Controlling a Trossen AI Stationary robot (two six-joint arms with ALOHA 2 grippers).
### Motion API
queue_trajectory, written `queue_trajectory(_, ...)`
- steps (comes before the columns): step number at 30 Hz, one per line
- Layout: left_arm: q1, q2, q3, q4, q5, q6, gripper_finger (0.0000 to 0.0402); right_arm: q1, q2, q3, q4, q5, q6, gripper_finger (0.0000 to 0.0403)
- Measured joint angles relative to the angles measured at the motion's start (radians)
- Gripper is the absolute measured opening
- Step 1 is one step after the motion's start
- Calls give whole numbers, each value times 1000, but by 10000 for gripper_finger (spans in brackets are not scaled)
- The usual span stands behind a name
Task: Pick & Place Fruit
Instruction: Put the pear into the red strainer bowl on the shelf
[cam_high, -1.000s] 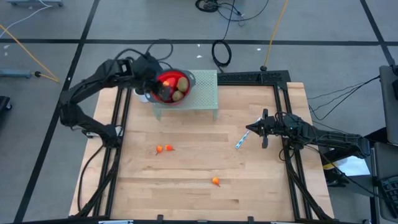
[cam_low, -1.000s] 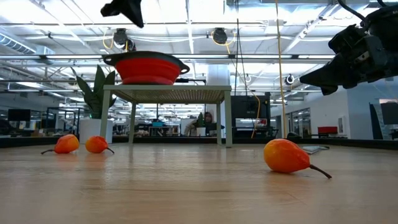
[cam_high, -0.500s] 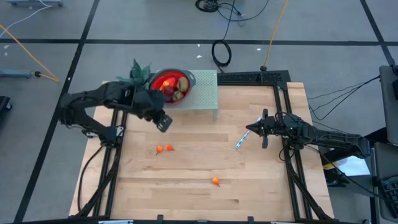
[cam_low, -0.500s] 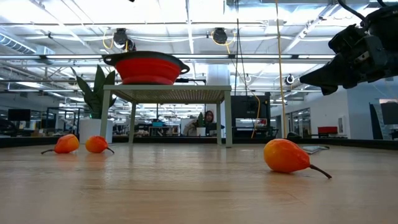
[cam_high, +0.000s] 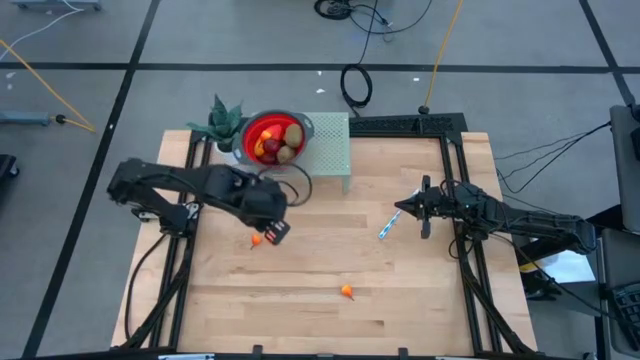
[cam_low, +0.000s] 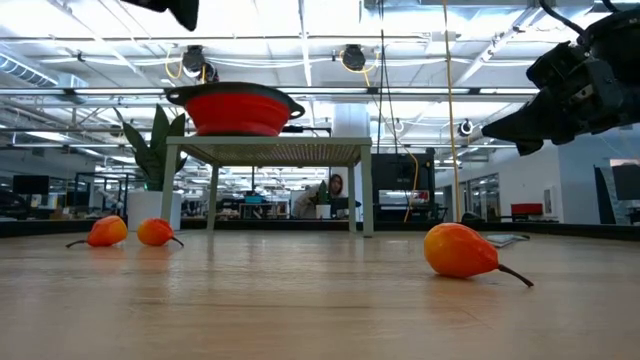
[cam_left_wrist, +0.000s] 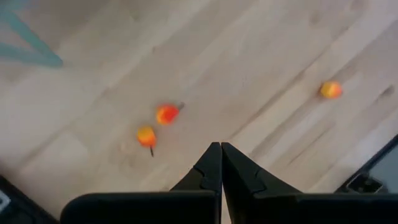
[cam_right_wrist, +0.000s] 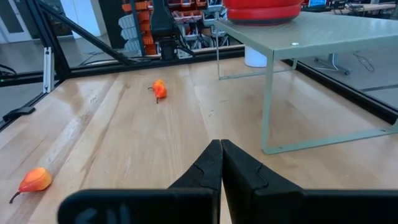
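High view: the left end effector (cam_high: 276, 230) is over the tabletop (cam_high: 400, 290), fingers pressed shut and holding nothing, right above the pair of tiny orange fruits (cam_high: 259, 240). In the left wrist view those two (cam_left_wrist: 156, 124) lie just beside each other, each with a thin stem, and a third orange fruit (cam_high: 346, 291) sits well apart nearer the front edge. More fruit is already in the red bowl (cam_high: 247, 131) up on the small green stand (cam_high: 332, 150). The right end effector (cam_high: 402, 207) waits at the right side, also shut and empty, next to a blue-and-white stick (cam_high: 386, 227).

These fruits look light, hard and smooth, likely to roll or squirt away. My judgement: open first, then pinch across the fat body, not the stem.
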Motion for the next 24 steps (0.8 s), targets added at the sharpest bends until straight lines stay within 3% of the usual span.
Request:
queue_trajectory(7,-12,61,-84,27,42,-114,5,0,12,0,-1,0,0,0)
queue_trajectory(15,-12,55,-285,103,81,-258,6,0,12,0,-2,0,-2,0)
queue_trajectory(24,-12,56,-498,220,203,-280,3,0,12,0,-3,0,-2,0)
